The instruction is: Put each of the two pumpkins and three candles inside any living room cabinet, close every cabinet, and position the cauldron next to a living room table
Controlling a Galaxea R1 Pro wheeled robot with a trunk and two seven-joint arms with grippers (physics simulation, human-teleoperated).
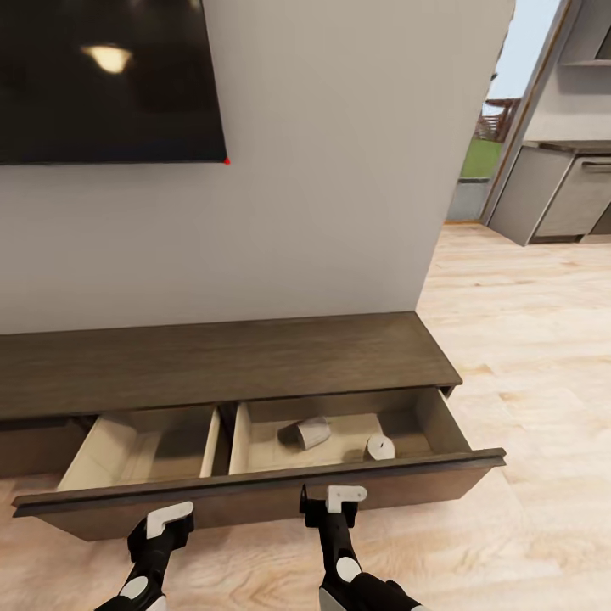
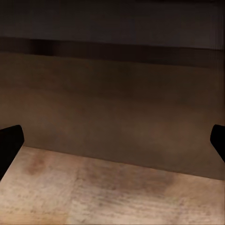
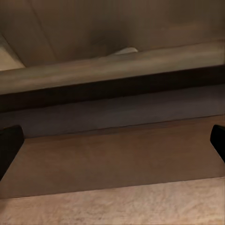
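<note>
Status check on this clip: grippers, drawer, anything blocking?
Left gripper and right gripper open, empty, at the drawer front. Cabinet drawer open, two candles inside. Nothing blocking.

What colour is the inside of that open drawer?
Pale beige inside the drawer, against its dark-brown front; the head view shows it best.

Cabinet drawer open, two candles inside

The dark-brown cabinet [image 1: 221, 361] spans the frame's lower half, its wide drawer [image 1: 255, 496] pulled out; in the right compartment one pale candle [image 1: 312, 433] lies tipped, another candle [image 1: 380, 446] stands near the front.
</note>
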